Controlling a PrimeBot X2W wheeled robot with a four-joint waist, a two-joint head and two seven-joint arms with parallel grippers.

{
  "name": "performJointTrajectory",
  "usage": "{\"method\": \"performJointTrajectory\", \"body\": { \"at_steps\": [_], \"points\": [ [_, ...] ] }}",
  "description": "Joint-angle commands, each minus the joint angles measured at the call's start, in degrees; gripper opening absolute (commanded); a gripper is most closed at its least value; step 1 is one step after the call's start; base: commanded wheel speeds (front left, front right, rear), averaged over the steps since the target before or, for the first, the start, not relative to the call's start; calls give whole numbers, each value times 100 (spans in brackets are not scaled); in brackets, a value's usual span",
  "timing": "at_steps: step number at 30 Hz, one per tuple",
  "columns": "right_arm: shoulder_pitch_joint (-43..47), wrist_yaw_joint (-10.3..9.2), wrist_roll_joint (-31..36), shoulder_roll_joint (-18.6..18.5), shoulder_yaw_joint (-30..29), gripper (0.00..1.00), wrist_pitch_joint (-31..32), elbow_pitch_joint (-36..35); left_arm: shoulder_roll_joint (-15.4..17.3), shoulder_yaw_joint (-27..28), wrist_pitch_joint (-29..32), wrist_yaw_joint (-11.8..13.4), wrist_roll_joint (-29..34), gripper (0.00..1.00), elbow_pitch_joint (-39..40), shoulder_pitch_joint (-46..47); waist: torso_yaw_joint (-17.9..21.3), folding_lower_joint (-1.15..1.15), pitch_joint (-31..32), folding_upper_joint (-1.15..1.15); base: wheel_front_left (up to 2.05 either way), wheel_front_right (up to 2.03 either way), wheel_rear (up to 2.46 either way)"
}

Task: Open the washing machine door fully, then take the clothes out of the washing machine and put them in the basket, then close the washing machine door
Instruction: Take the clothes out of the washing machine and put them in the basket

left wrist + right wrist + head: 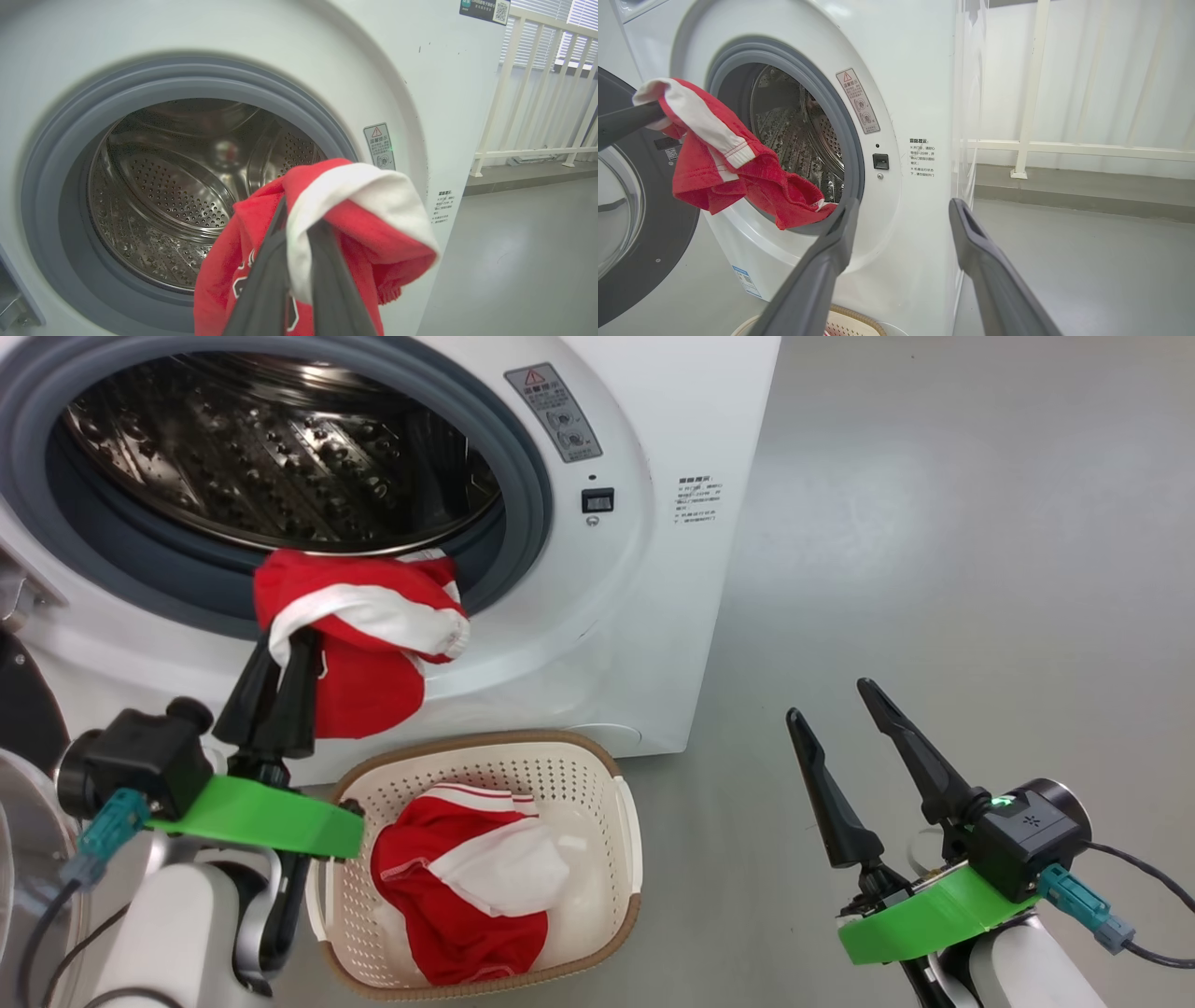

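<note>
The washing machine (653,616) stands open, and its steel drum (187,196) looks bare inside. Its door (626,233) is swung out to the left. My left gripper (280,639) is shut on a red and white garment (373,681), which hangs in front of the lower rim of the opening, above the basket (560,747). The left wrist view has the garment (364,224) draped over the closed fingers (266,280). Another red and white garment (448,896) lies in the basket. My right gripper (829,698) is open and holds nothing, over the floor to the right of the machine.
The grey floor (934,569) stretches to the right of the machine. A white railing (1029,93) runs along the wall behind it. The basket sits on the floor right against the machine's front, between my two arms.
</note>
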State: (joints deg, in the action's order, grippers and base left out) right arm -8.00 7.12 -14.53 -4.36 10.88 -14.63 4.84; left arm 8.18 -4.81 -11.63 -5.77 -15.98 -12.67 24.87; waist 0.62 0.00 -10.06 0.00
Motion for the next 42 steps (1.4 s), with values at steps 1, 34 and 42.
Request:
{"method": "performJointTrajectory", "body": {
  "at_steps": [1,34,42],
  "points": [
    [-7,36,-25,20,102,100,-37,-162,130,186,73,66,-45,0,364,-41,2,0,-13,0,0,0,0],
    [-466,36,-16,34,172,100,-37,-282,-384,-307,126,-9,-732,0,-3228,479,241,0,-1074,0,0,0,0],
    [-680,36,-32,46,222,100,-37,-327,-383,-347,317,-90,-915,0,-4666,1223,360,0,-1528,0,0,0,0]
  ]
}}
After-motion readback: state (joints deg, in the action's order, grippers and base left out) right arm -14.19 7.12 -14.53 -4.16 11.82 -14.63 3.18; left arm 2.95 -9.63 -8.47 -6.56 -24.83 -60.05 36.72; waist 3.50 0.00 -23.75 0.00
